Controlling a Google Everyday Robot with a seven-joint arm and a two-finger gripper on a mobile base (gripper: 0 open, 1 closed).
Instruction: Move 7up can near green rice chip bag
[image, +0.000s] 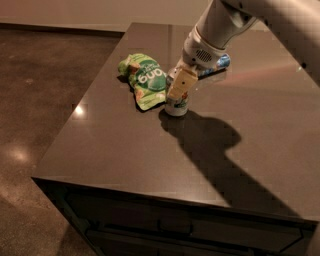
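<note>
Can (176, 106) upright at my gripper (179, 94), bag (148, 81) just beside it.
My fingers are opening at its top; the bag lies toward the table's (125, 150) left edge, nearly touching.

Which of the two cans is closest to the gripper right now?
The 7up can: silvery-white, upright beside the green rice chip bag, with the gripper at its top. The blue can is farther back, partly hidden behind the arm.
</note>
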